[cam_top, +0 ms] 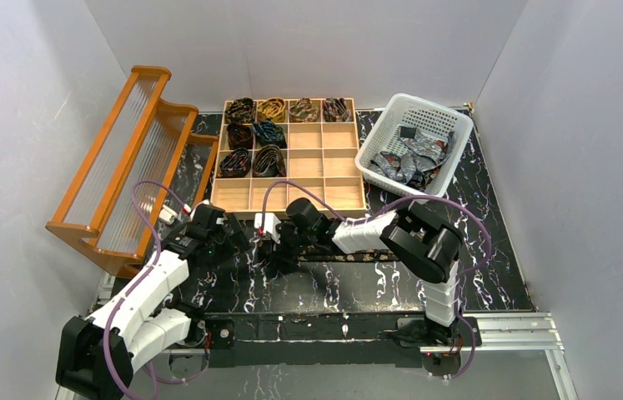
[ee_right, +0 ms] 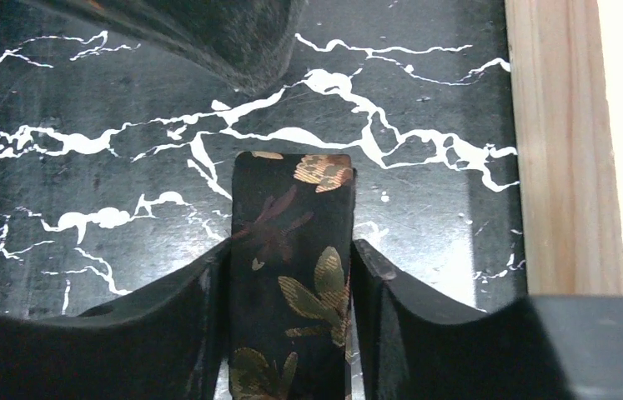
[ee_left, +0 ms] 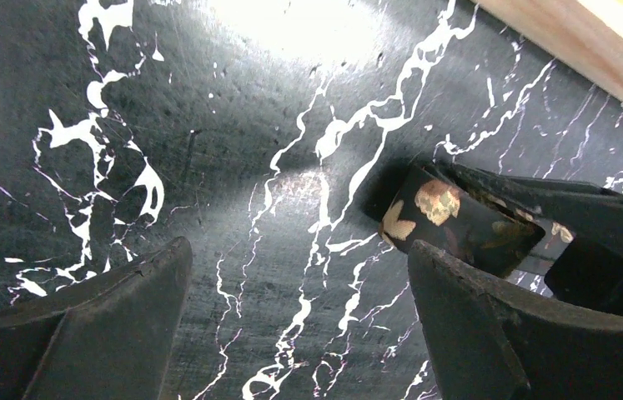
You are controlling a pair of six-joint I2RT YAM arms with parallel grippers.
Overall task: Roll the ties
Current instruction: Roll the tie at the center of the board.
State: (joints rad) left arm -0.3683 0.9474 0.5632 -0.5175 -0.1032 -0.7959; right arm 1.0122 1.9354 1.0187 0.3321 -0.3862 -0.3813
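A dark brown tie [ee_right: 291, 242] with gold and maroon leaves lies flat on the black marble table. My right gripper [ee_right: 291, 250] is closing on its narrow end, one finger at each edge. From above, the tie [cam_top: 349, 257] runs to the right under the right arm, with the right gripper [cam_top: 278, 247] at its left end. My left gripper [ee_left: 299, 250] stands open over bare table, just left of the tie's end [ee_left: 449, 217]. In the top view the left gripper [cam_top: 241, 246] sits close beside the right one.
A wooden compartment tray [cam_top: 324, 179] behind the grippers holds several rolled ties [cam_top: 253, 137] in its left cells. A white basket [cam_top: 449, 117] at the back right holds loose grey-silver ties [cam_top: 412, 158]. A wooden rack [cam_top: 124, 158] stands at the left.
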